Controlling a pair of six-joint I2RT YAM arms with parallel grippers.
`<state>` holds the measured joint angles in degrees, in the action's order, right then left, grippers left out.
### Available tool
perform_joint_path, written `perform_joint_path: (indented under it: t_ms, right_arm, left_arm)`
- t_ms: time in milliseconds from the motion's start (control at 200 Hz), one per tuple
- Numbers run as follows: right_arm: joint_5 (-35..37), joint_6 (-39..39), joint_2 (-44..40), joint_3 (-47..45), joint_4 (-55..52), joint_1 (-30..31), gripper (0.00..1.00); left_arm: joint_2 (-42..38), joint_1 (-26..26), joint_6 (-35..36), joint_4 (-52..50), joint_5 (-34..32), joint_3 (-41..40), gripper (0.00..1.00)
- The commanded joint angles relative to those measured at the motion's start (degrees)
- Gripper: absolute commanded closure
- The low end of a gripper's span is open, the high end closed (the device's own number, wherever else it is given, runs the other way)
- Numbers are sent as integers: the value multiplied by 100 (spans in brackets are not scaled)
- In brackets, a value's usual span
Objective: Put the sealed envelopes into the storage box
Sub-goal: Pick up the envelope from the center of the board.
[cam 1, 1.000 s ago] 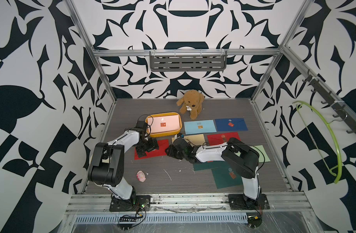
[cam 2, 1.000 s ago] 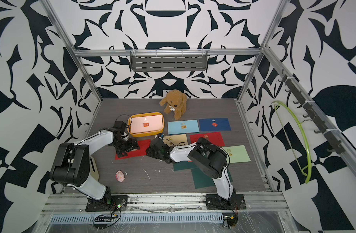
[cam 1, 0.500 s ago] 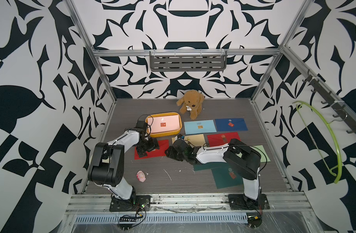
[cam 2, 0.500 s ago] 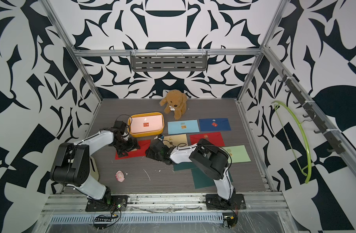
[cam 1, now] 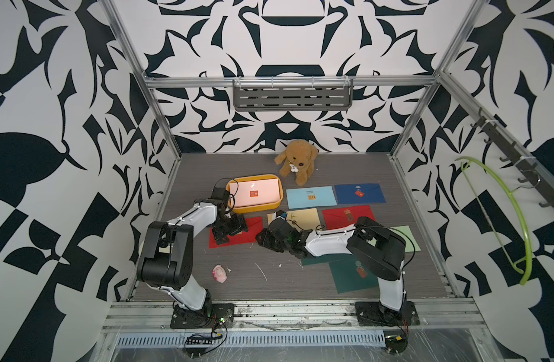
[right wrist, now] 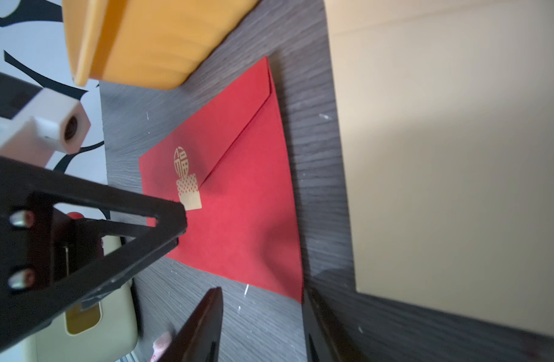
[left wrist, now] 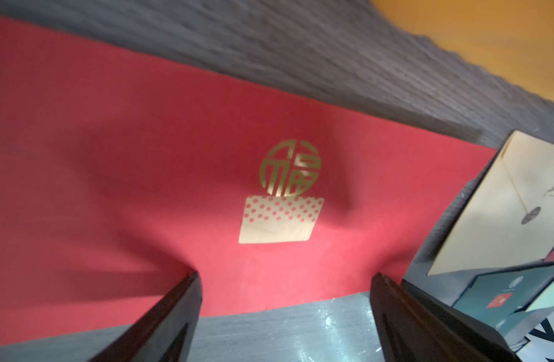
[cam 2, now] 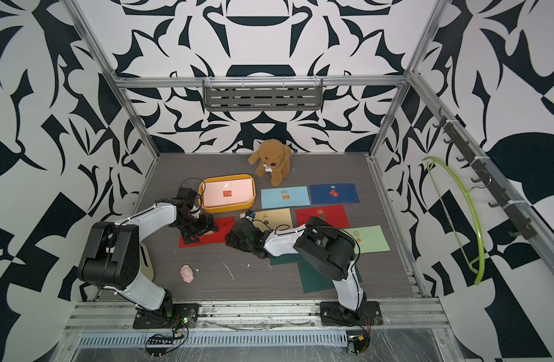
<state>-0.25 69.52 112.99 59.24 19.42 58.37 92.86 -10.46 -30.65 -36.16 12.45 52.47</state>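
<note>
The left pincer stands spread wide, tips pressing the near red envelope down on the desk, just beside the storage box, which holds one pink envelope. The right pincer, part-open and empty, noses that red envelope's corner. Farther right, the other sealed envelopes lie scattered; I judge the job barely begun.

Matt red paper envelope, gold-foil seal, wood-grain tabletop.
</note>
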Motion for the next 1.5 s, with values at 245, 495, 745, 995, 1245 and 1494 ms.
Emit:
perform_joint_path:
  t_ms: [245,495,745,995,1245,1494]
  right_arm:
    - [269,-106,321,199,397,8,56]
    - [380,-218,347,246,411,-34,72]
    - [667,-414,342,183,654,-70,78]
    - [763,-541,408,232,796,-176,85]
    - [644,-745,339,199,924,-186,100]
    - [673,-821,-53,-78,873,-148,100]
  left_arm:
    - [206,-12,56,-65,390,-333,9]
    - [229,-16,103,-91,375,-395,10]
    - [147,-9,155,-209,364,-316,10]
    - [150,-17,165,-176,372,-410,9]
    - [-79,-16,216,-315,561,-153,8]
    - [-548,-4,356,-883,450,509,5]
